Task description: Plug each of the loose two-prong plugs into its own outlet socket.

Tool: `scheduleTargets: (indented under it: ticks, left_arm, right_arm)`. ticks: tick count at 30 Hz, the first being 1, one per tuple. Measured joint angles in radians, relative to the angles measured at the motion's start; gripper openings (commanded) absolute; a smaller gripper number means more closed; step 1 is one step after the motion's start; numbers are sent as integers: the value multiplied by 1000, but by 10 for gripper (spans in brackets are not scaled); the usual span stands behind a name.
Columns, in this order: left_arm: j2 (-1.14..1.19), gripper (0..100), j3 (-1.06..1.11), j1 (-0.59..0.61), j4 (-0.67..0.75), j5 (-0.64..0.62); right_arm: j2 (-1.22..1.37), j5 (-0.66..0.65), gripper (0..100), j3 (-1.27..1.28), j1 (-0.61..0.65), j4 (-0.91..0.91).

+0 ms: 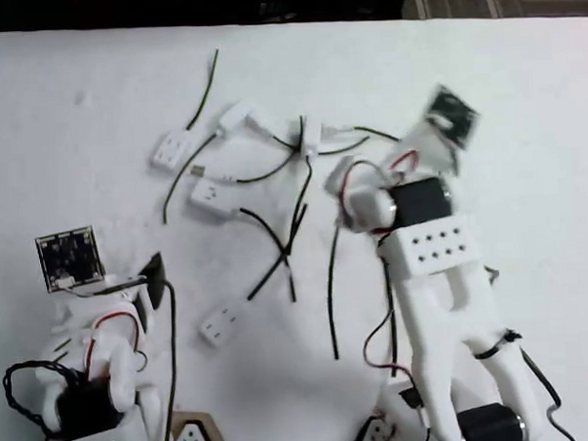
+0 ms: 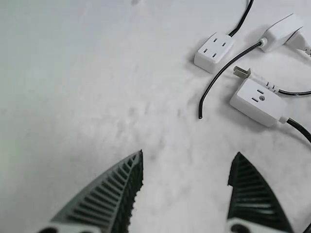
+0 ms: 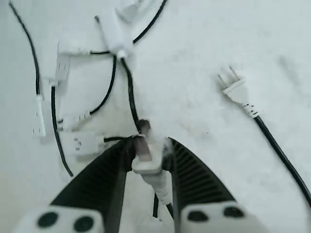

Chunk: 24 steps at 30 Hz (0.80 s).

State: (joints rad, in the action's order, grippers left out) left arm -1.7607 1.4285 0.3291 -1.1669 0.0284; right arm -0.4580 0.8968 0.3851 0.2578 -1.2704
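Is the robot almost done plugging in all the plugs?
Not nearly. Two plugs already look plugged in, but one socket and a second socket show empty slots. In hand: the right tool is shut on a white plug. Still to do: pushing that plug in, plus a loose plug lying on the table. The left tool is open, holding nothing.

- The left white plastic arm (image 1: 106, 385) sat folded in the lower left of the high view; its left gripper (image 2: 187, 162), with dark ribbed fingers (image 2: 116, 189), stood wide open.
- The right white plastic arm (image 1: 444, 302) stretched from the lower right toward the frame's centre; its right gripper (image 3: 148, 145) was clamped on a white two-prong plug (image 3: 146, 162).
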Motion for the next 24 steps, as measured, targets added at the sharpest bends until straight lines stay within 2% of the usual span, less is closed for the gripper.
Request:
scheduleTargets:
  ticks: [2,7,9,14,19,24]
  left_arm:
    - [0,283,0,0,0,0]
    - [0,283,0,0,0,0]
    - [0,283,0,0,0,0]
    - [0,283,0,0,0,0]
    - [0,283,0,0,0,0]
    - [0,283,0,0,0,0]
  right_arm:
    - [0,41,78,26,-44,0]
    - [0,71,296,60,-64,0]
    - [0,71,324,60,-64,0]
    - [-8,71,287,60,-64,0]
    - [-8,61,200,60,-74,0]
    - [-8,-123,118,60,-74,0]
